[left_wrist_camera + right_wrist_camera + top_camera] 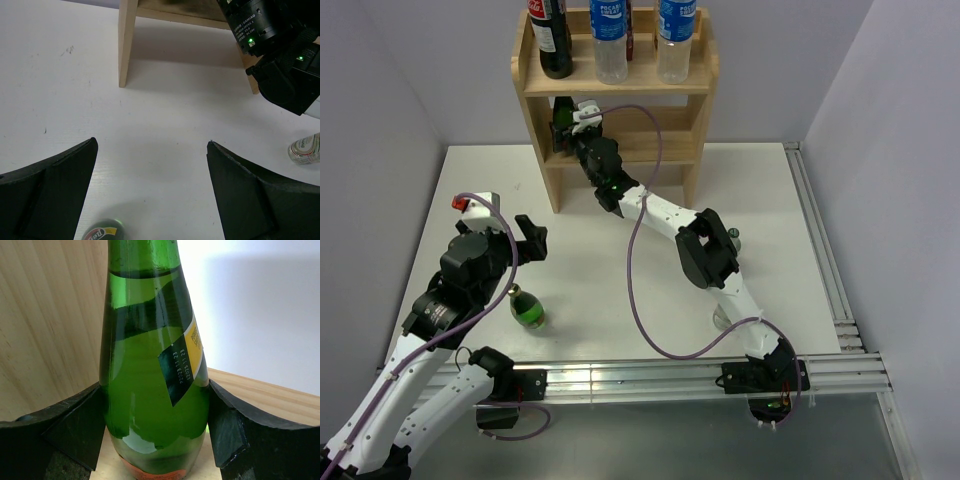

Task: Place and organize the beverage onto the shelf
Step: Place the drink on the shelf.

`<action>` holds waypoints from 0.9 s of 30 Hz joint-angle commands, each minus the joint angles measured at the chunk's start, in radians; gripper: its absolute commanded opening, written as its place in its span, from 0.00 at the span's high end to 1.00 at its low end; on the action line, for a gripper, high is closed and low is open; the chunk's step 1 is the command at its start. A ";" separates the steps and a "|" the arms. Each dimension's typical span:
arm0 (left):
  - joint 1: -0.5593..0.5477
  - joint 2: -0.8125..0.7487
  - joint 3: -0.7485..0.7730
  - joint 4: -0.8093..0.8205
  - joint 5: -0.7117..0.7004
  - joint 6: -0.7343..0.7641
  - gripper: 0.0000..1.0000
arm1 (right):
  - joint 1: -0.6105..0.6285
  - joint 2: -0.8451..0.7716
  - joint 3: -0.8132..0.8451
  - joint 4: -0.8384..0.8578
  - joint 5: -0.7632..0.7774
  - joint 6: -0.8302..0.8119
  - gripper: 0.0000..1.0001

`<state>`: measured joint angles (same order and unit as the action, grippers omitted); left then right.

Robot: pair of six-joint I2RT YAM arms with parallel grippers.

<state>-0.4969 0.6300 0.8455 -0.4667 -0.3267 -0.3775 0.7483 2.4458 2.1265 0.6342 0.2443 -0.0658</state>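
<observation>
Right fingers inside the shelf, left fingers wide – bottle pinched on a tier.

Top view: right fingers (pixel 563 130) reach under the top board of the shelf (pixel 545 160); left fingers (pixel 530 240) hang spread, a small green bottle (pixel 527 308) just below them on the worktop (pixel 580 260). Left wrist: fingers (pixel 50 190) spread wide, that bottle's cap low between them, shelf leg beyond. Right wrist: fingers (pixel 70 425) pinch a tall green bottle (pixel 150 380) from both sides – upright on the shelf board, side panel to their left.

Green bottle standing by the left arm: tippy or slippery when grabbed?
Likely tippy: the small green glossy bottle stands upright on a narrow base. Its round body would probably roll if toppled. The glossy surface may slip.
</observation>
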 commanded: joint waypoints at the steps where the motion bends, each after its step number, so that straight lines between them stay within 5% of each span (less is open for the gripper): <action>1: 0.004 -0.012 -0.002 0.049 0.015 0.023 0.03 | -0.010 0.064 -0.011 -0.116 0.046 -0.002 0.76; 27: 0.004 -0.003 -0.005 0.054 0.026 0.026 0.03 | -0.027 0.047 -0.042 -0.088 0.110 0.028 0.66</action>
<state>-0.4969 0.6319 0.8440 -0.4660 -0.3115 -0.3611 0.7464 2.4458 2.1128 0.6682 0.2985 -0.0212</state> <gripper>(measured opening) 0.970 0.771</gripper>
